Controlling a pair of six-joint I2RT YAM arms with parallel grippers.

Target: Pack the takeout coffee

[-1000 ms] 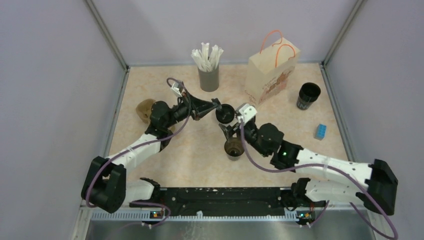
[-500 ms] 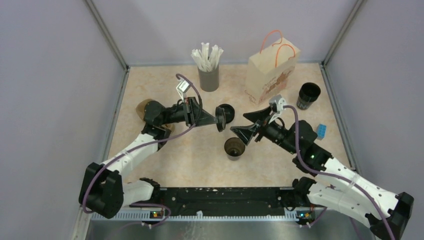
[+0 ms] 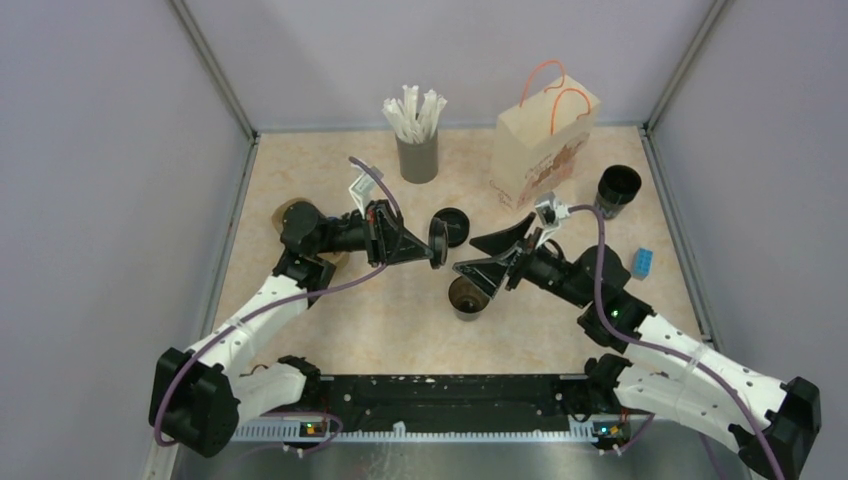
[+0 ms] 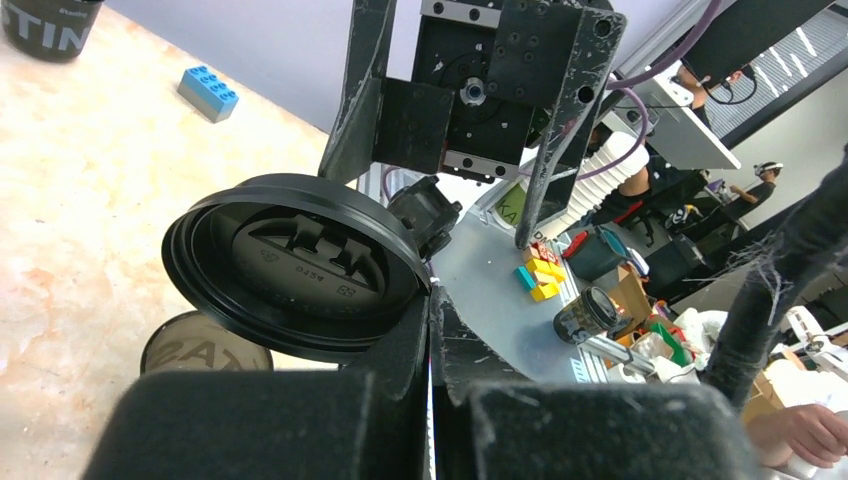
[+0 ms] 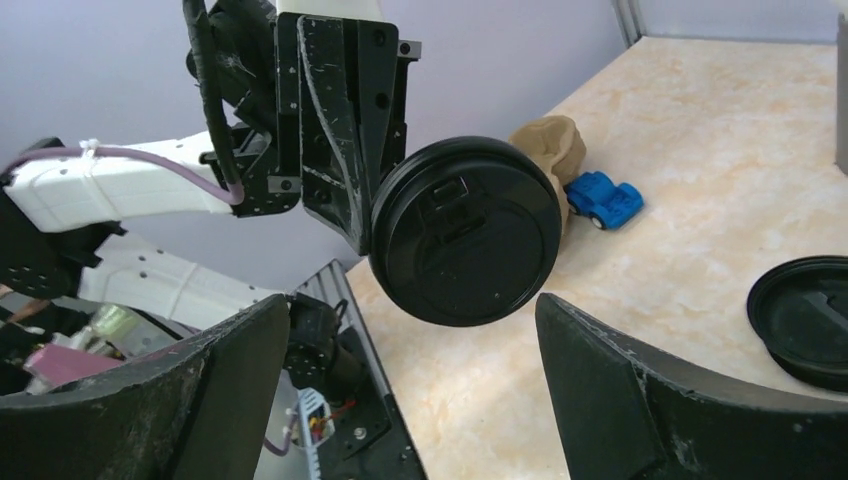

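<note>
The takeout coffee (image 3: pixel 468 297), a see-through dark cup, stands uncovered mid-table; its top shows low in the left wrist view (image 4: pixel 205 348). My left gripper (image 3: pixel 432 245) (image 4: pixel 430 290) is shut on the rim of a flat round black lid (image 3: pixel 438 243) (image 4: pixel 300 265), held on edge above the table just left of and behind the cup. My right gripper (image 3: pixel 463 257) (image 5: pixel 412 300) is open wide, level with that lid (image 5: pixel 465 245) and facing it, fingers apart on either side, touching nothing.
A second black lid (image 3: pixel 455 225) (image 5: pixel 805 320) lies flat behind the cup. At the back stand a grey straw holder (image 3: pixel 417 155), a paper bag (image 3: pixel 540 140) and a black cup (image 3: pixel 617 190). A blue brick (image 3: pixel 641 262) lies right; a tan lump (image 5: pixel 550 145) and blue toy car (image 5: pixel 605 200) left.
My right gripper swung up and opened a little wider, now pointing at the lid. The left gripper turned the held lid on edge and shifted slightly toward the cup.
</note>
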